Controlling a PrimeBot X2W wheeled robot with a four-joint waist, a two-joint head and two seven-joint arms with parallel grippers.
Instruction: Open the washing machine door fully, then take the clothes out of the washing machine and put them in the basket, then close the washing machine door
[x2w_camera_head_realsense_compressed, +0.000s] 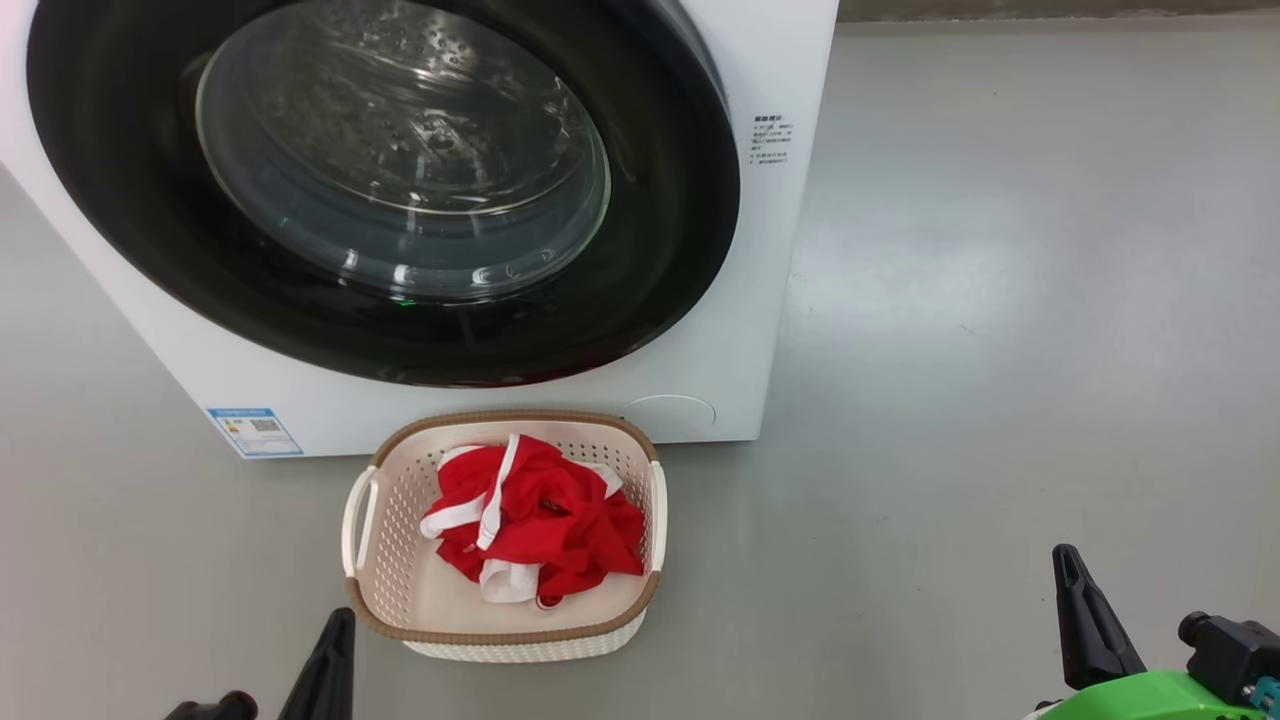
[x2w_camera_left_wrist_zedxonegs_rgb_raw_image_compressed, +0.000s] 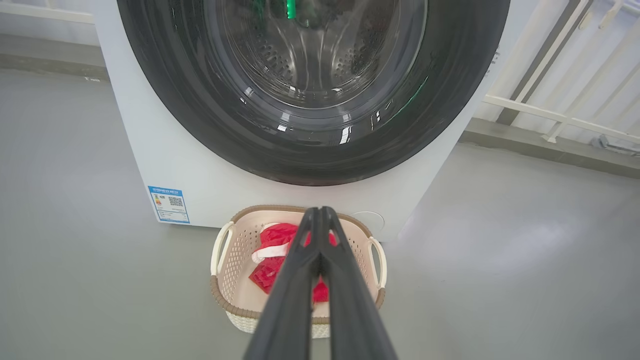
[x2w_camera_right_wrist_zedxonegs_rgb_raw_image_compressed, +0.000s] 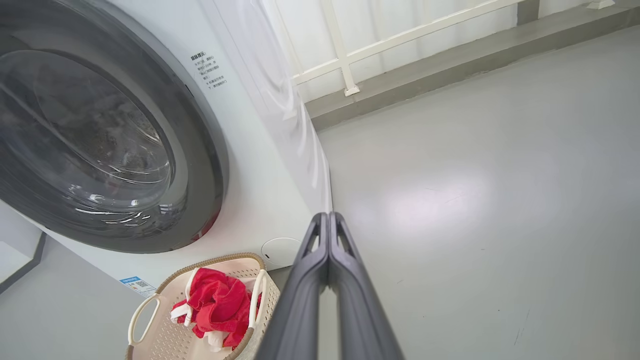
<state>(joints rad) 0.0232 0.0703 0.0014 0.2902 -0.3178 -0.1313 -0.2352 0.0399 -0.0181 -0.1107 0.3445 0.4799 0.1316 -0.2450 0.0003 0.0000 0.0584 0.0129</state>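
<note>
The clothes (x2w_camera_head_realsense_compressed: 535, 520) lie heaped in the basket (x2w_camera_head_realsense_compressed: 395, 545), which sits on the floor (x2w_camera_head_realsense_compressed: 1000, 400) just before the washer (x2w_camera_head_realsense_compressed: 700, 380); its door (x2w_camera_head_realsense_compressed: 150, 230) is closed. The left gripper (x2w_camera_left_wrist_zedxonegs_rgb_raw_image_compressed: 317, 212) and right gripper (x2w_camera_right_wrist_zedxonegs_rgb_raw_image_compressed: 328, 216) hover nearby, fingers pressed together, empty.

head: looks down | left wrist: faces washing machine door (x2w_camera_left_wrist_zedxonegs_rgb_raw_image_compressed: 312, 75) squarely | right wrist: oblique from right | shared: basket (x2w_camera_head_realsense_compressed: 520, 648)
</note>
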